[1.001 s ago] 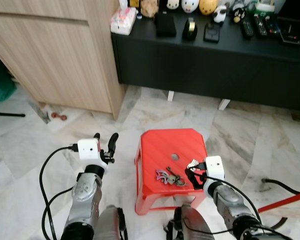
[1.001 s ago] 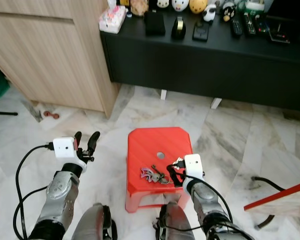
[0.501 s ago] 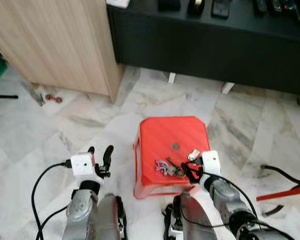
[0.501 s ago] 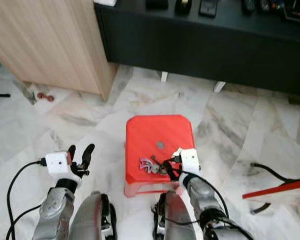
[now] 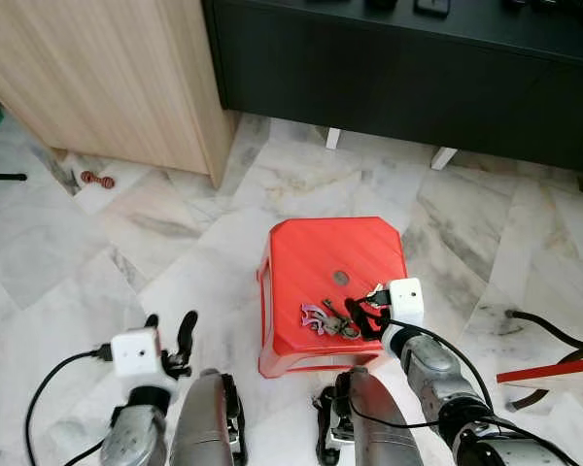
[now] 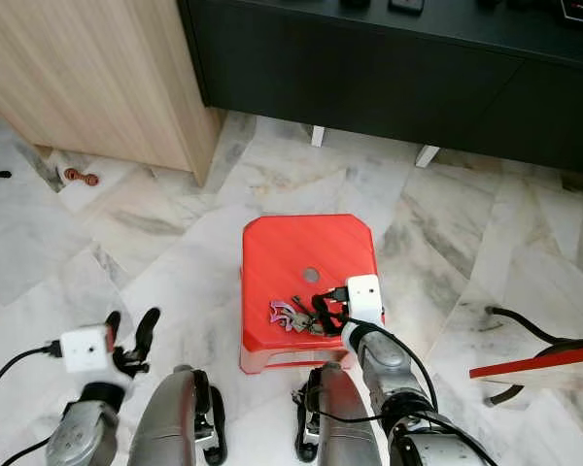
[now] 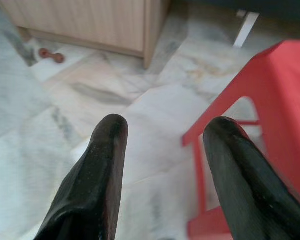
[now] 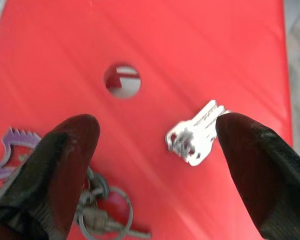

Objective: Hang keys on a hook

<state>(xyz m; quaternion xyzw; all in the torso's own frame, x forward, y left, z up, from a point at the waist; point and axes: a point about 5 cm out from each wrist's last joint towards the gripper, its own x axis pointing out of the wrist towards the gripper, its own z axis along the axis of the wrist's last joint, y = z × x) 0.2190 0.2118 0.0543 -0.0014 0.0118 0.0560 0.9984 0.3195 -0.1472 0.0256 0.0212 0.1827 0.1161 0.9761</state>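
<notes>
The right claw is spread wide over the red plastic stool, above the bunch of metal keys, while the left claw is also spread.

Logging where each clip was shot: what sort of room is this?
Probably a home living room: marble-tiled floor, a long black low cabinet beside a wooden cabinet, and a red plastic stool holding keys.

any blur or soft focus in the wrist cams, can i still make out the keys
Right wrist view: the claw fingers are soft and out of focus up close, the red stool is streaked with slight blur, yet the silver key and key ring stay readable. Left wrist view: the fingers are fairly sharp, the floor softer.
</notes>
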